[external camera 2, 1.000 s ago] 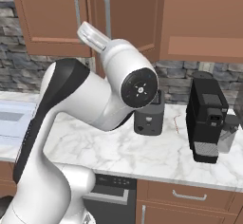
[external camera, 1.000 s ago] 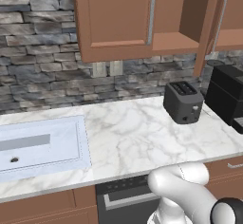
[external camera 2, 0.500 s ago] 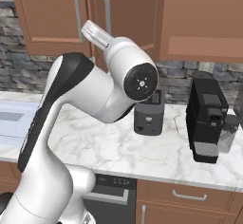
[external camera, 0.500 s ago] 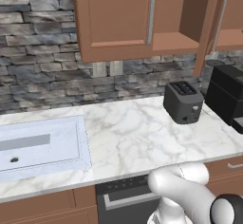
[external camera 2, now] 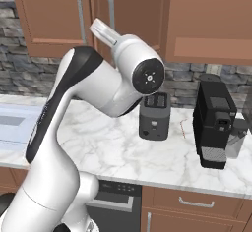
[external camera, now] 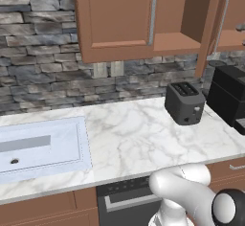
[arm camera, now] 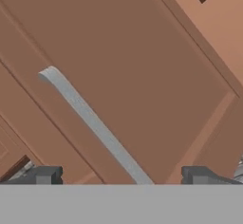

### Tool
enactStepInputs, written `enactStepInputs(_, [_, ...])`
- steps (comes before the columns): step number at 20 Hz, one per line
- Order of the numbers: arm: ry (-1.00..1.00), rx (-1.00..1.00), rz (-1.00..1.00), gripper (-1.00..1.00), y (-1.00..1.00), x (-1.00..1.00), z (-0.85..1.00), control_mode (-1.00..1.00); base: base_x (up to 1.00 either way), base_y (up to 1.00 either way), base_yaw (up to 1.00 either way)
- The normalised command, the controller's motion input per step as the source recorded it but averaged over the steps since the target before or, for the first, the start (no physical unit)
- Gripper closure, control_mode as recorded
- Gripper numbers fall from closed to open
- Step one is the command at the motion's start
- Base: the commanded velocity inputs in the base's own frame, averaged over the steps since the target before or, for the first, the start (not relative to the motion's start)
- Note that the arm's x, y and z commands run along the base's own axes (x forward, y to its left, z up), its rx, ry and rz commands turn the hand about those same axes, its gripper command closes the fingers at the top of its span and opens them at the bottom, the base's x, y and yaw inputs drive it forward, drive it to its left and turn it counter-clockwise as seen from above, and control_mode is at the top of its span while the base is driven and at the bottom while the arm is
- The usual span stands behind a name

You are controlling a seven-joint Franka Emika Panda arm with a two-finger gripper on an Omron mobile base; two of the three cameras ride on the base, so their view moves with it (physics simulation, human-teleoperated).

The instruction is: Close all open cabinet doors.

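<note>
Marble counter [external camera: 139,139] carrying toaster [external camera: 185,103] and coffee machine [external camera 2: 213,123] nearest; gripper [arm camera: 121,175] spreading wide, facing cabinet door [arm camera: 142,76] and handle [arm camera: 90,118] close ahead; farther up, open door [external camera: 212,26] swinging out from wall cabinet, shelf showing inside

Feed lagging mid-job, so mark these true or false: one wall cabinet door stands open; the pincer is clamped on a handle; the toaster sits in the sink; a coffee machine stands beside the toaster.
1. One cabinet door stands open: true.
2. The pincer is clamped on a handle: false, its tips are spread wide, holding nothing.
3. The toaster sits in the sink: false, it stands on the counter.
4. A coffee machine stands beside the toaster: true.
</note>
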Motion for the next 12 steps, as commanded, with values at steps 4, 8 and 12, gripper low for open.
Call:
enactStepInputs(4, [0.0,0.0,0.0,-1.0,0.0,0.28,-0.03,-1.0,0.0,0.0,0.0])
enactStepInputs(8, [0.0,0.0,0.0,-1.0,0.0,0.35,-0.06,-1.0,0.0,0.0,0.0])
enactStepInputs(12, [0.0,0.0,0.0,-1.0,0.03,0.41,-0.06,-1.0,0.0,0.0,0.0])
